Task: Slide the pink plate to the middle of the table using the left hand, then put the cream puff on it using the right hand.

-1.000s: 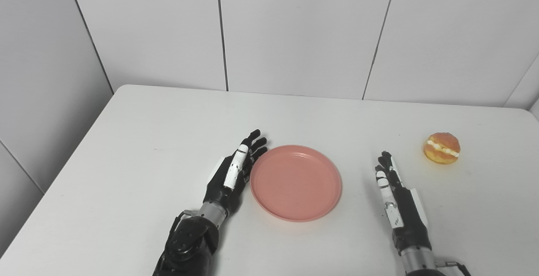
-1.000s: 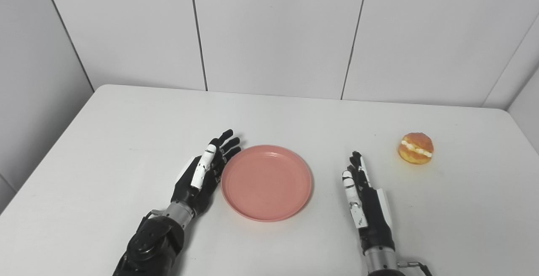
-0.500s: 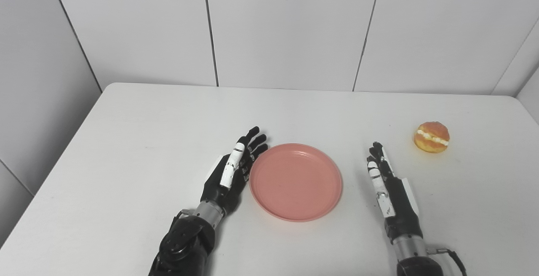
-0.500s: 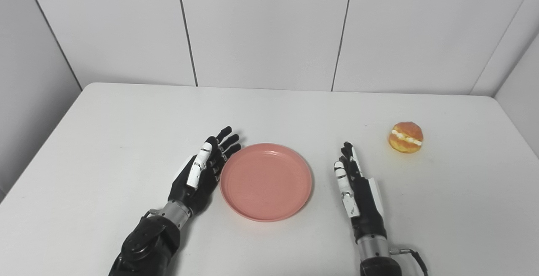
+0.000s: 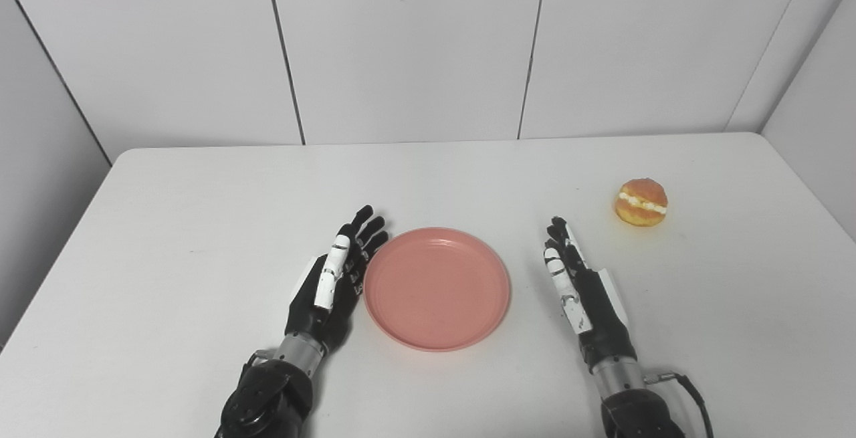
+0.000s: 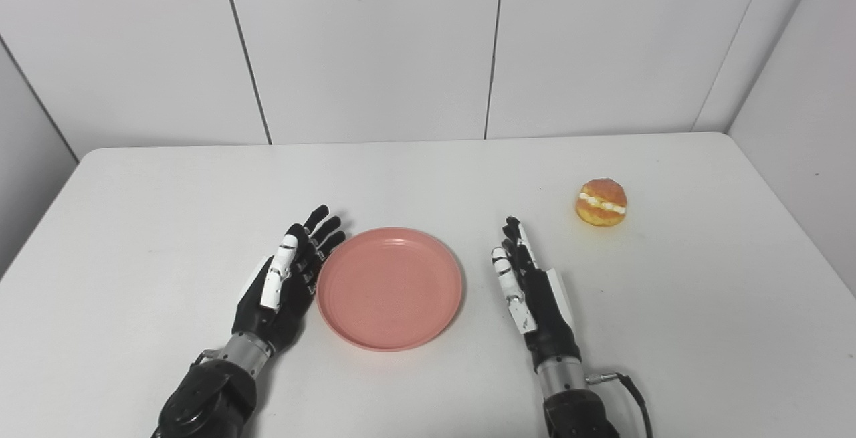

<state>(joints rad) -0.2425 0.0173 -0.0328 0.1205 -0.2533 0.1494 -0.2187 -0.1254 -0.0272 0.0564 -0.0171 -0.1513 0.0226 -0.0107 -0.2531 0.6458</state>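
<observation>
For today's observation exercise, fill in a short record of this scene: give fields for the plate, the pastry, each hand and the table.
plate: pink plate, empty, near the table's middle
pastry: cream puff on the table, far right, apart from the plate
left hand: left hand open, fingers straight, against the plate's left rim
right hand: right hand open, between plate and puff, holding nothing
table: white table

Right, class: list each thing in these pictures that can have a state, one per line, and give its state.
pink plate: flat on the table, nothing on it
cream puff: on the table, off the plate, not held
left hand: open, against the plate's left rim
right hand: open, holding nothing, apart from plate and puff
</observation>
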